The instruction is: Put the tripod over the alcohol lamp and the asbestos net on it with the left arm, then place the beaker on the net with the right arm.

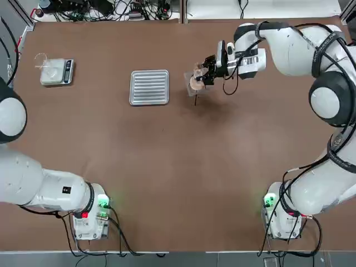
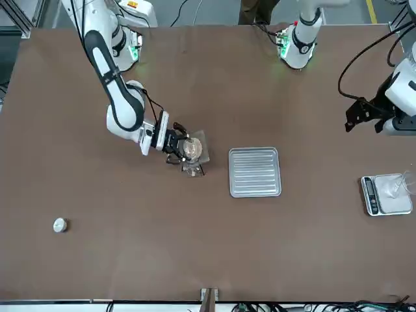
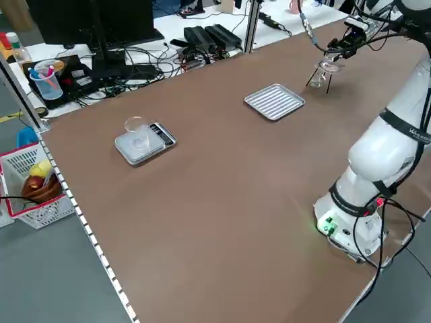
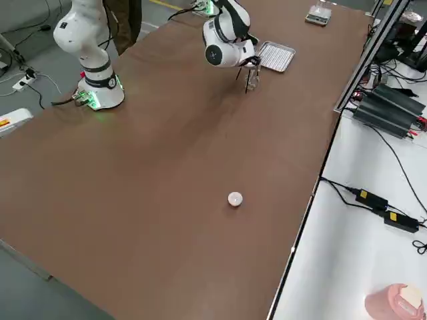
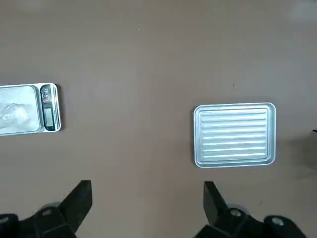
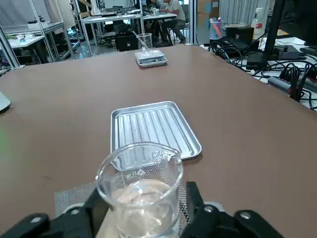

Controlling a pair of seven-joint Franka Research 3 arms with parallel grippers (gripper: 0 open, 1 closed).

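Note:
The clear beaker [image 6: 140, 186] stands upright on the asbestos net [image 6: 74, 196], whose tan disc shows through the glass. The net rests on the black wire tripod [image 2: 201, 170], and the alcohol lamp [image 2: 190, 170] is partly visible underneath. My right gripper [image 6: 146, 194] reaches in from the side with a finger on each side of the beaker. A thin gap shows beside one finger [image 6: 192, 196], so it is open. In the top view it sits at the far middle of the table [image 1: 204, 72]. My left gripper [image 5: 146, 186] hovers high, open and empty.
A ribbed silver tray [image 1: 149, 87] lies just left of the tripod stack. A grey scale with a clear beaker [image 1: 57, 72] sits at the far left. A small white round object [image 2: 60, 225] lies alone on the robot's right side, near the far edge.

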